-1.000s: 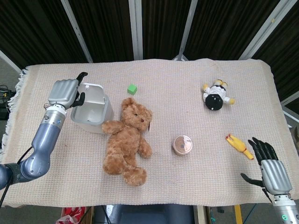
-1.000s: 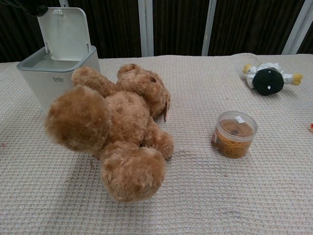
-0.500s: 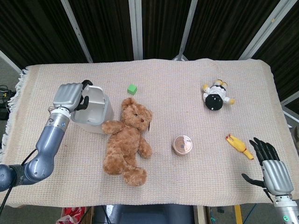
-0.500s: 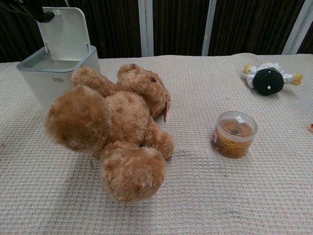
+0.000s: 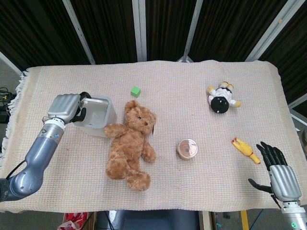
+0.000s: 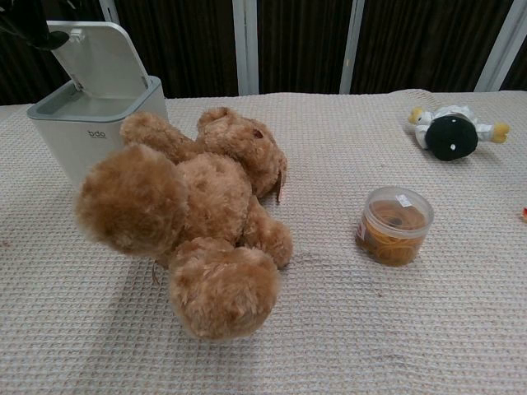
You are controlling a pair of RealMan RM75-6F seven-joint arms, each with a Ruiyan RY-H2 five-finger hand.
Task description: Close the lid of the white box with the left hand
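Observation:
The white box (image 5: 109, 116) stands at the left of the table, and in the chest view the white box (image 6: 95, 132) shows its lid (image 6: 103, 53) tilted partly down over the opening. My left hand (image 5: 64, 106) is at the box's left side with its fingers curled against the lid's upper edge. In the chest view only its dark fingertips (image 6: 33, 23) show, touching the lid's top corner. My right hand (image 5: 279, 173) hovers at the near right table edge with its fingers spread and nothing in it.
A brown teddy bear (image 5: 130, 146) lies right beside the box, touching its right wall. Also on the beige cloth are a green cube (image 5: 136, 91), a round jar (image 5: 187, 149), a black and white plush (image 5: 220, 100) and a yellow rubber chicken (image 5: 245, 149).
My left hand has pushed the lid from upright to partly tilted down over the box, and hand and forearm have shifted a little at about the same height. The right hand has stayed put.

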